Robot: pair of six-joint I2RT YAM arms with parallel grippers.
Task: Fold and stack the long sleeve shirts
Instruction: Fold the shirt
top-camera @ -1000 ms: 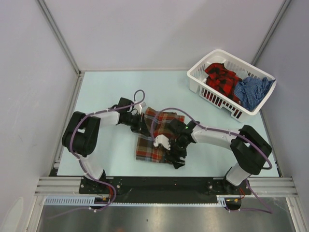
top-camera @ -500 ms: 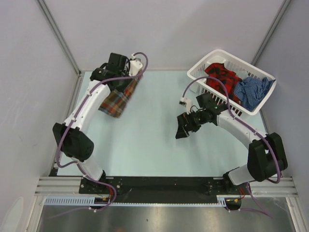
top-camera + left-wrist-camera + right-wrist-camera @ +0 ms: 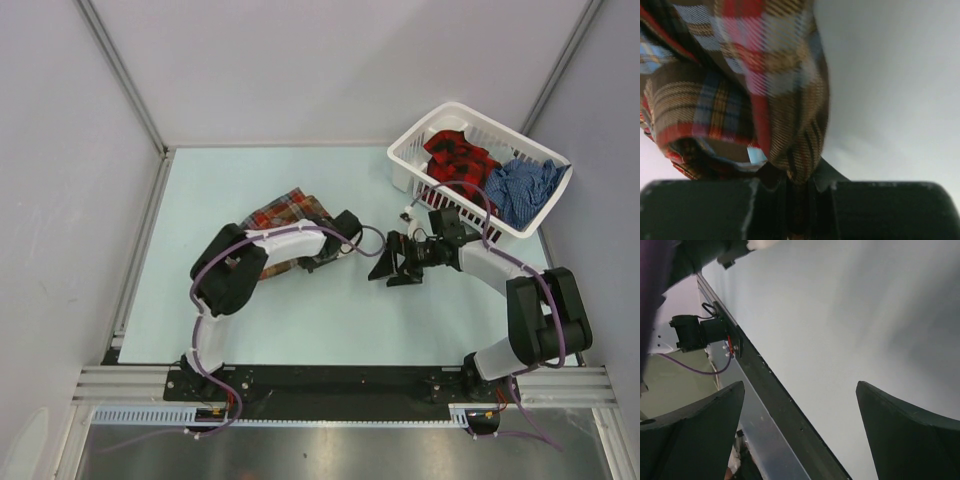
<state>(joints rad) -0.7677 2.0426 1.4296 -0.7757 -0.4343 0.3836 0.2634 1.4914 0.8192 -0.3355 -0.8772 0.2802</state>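
The brown, red-orange and light-blue plaid shirt (image 3: 283,214) is a bunched bundle on the pale surface (image 3: 210,190), a little left of the middle. The white forearm of the left arm (image 3: 285,241) crosses over its near part. In the left wrist view the left fingers (image 3: 827,181) are clamped on a fold of this shirt, and the cloth bulges out above them and to the left.

The right fingers (image 3: 695,435) stand wide apart with nothing between them. From above they are just right of the left arm's wrist, between the brown shirt and the white laundry basket (image 3: 408,150). In the right wrist view only the bare surface and the black rail (image 3: 775,390) at its edge are seen between the fingers.

The basket stands in the far right corner of the surface. The red-and-black plaid shirt (image 3: 458,160) fills its left part, and the blue checked shirt (image 3: 520,190) lies in its right part, reaching to the right rim.
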